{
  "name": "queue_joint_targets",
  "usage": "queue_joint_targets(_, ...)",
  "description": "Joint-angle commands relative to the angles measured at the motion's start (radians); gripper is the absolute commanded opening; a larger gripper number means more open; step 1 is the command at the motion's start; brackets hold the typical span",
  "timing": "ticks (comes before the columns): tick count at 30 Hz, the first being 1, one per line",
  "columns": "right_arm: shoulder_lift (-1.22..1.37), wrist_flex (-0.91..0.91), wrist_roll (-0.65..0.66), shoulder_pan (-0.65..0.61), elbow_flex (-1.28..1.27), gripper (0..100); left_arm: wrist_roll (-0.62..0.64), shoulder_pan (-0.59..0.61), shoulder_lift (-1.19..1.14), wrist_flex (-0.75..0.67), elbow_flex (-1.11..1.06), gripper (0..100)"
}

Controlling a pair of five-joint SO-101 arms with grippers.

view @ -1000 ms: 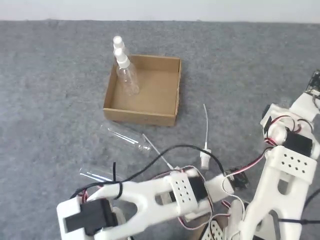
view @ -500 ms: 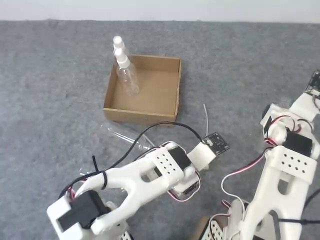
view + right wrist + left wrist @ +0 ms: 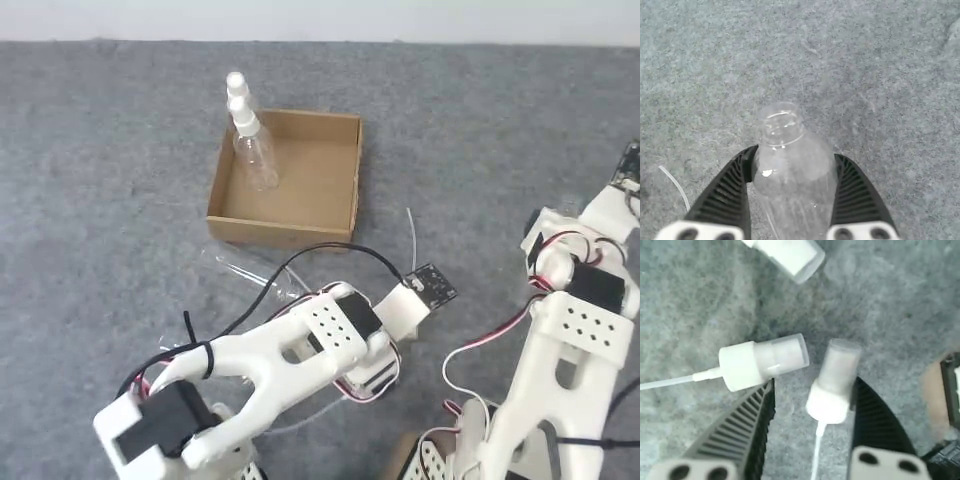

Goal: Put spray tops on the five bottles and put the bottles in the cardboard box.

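While the right gripper (image 3: 794,156) is clamping an uncapped bottle (image 3: 790,172) at the right, the left gripper (image 3: 815,387) is hovering wide open around a spray top (image 3: 834,380) lying on the carpet (image 3: 120,150), nearer than the box (image 3: 285,232) holding two capped bottles (image 3: 255,150).

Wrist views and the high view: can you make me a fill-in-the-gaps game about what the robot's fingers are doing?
1. The right arm's black fingers grip a clear plastic bottle whose neck has no ____ on it.
2. The left arm's black fingers are ____, one on each side of a white spray top with a clear cap.
3. In the high view, the brown cardboard box stands on a ____ carpet.
Missing words: spray top; open; grey.
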State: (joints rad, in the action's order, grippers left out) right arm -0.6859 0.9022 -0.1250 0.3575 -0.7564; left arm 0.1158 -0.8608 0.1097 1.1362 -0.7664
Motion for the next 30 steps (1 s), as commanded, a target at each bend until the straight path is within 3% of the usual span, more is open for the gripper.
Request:
queue_joint_targets(1,-0.042,-0.018,0.026,0.010,0.006,0.9,-0.008,-0.002,0.060,-0.021,0.016,20)
queue_joint_targets(11,-0.041,-0.024,0.043,0.005,-0.006,0.9,-0.060,-0.005,0.058,-0.054,-0.002,20)
queue_joint_targets(19,-0.041,-0.024,0.043,0.005,-0.008,0.9,-0.057,-0.121,0.058,-0.064,-0.048,20)
queue_joint_targets(30,-0.041,-0.024,0.044,0.005,-0.009,0.9,-0.063,-0.121,0.066,-0.080,-0.042,4)
